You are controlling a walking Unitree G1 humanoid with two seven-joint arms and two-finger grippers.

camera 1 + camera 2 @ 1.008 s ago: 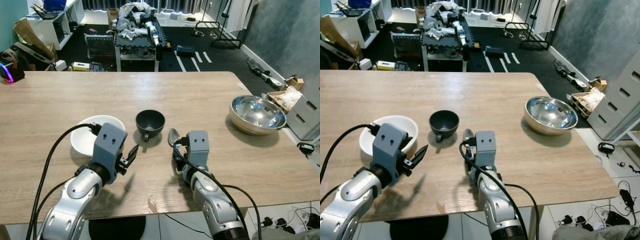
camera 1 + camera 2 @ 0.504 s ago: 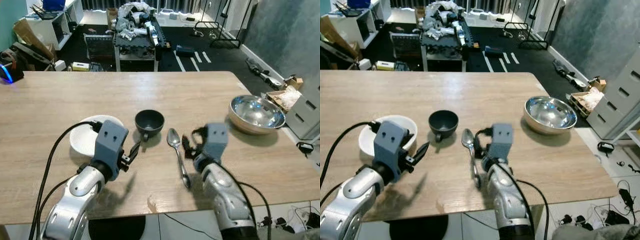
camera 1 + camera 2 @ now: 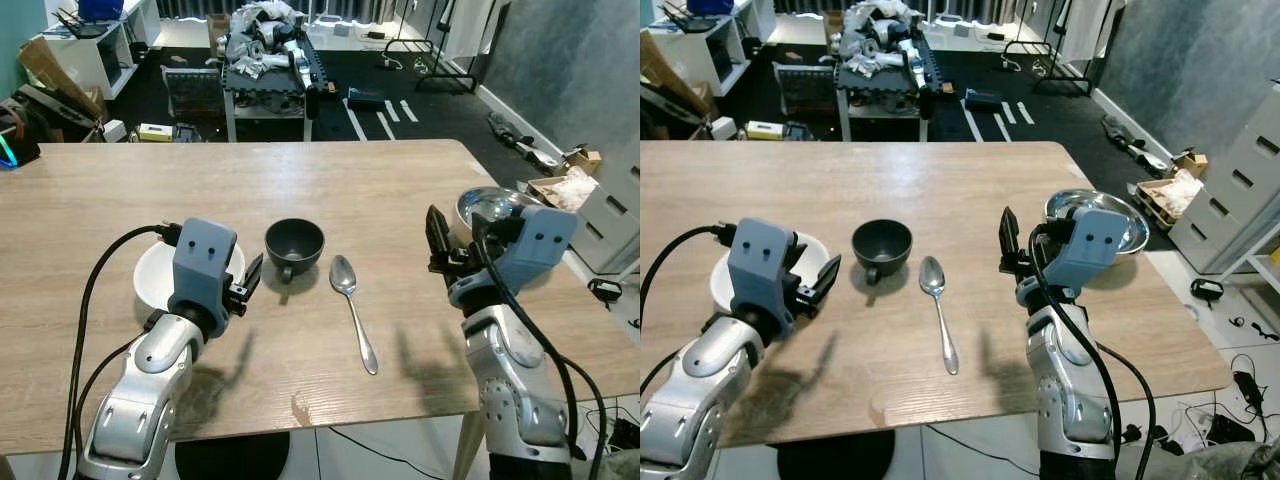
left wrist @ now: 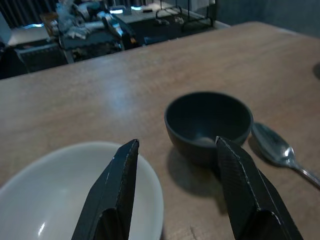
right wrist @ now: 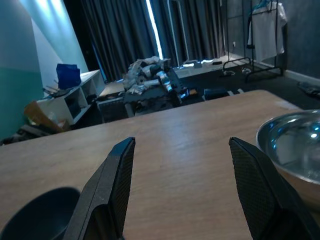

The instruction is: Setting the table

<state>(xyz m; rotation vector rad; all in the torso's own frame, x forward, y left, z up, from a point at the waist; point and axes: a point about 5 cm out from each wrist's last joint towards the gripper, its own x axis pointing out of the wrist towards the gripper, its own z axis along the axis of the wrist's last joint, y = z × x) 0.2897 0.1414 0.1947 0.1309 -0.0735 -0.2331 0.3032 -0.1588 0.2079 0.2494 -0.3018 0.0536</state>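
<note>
On the long wooden table [image 3: 120, 190], a place setting is laid out near the robot's edge. Furthest left, a round white ceramic bowl [image 3: 150, 280] is seen, with the left gripper [image 3: 252, 278] hovering just beside it, low over the wood; its two black fingers are parted moderately and nothing is held between them. They are aimed toward the small dark grey cup [image 3: 294, 244], probably so that it can be nudged or taken next. Just right of the cup, a silver metal spoon [image 3: 354, 310] is laid flat, bowl end away from the robot and handle toward the near edge, as cutlery is set beside a dish. Further right, the right gripper [image 3: 436, 238] is raised clear of the table, fingers spread wide and empty. Behind it, a shiny steel mixing bowl [image 3: 500, 208] is stood near the table's right end.
</note>
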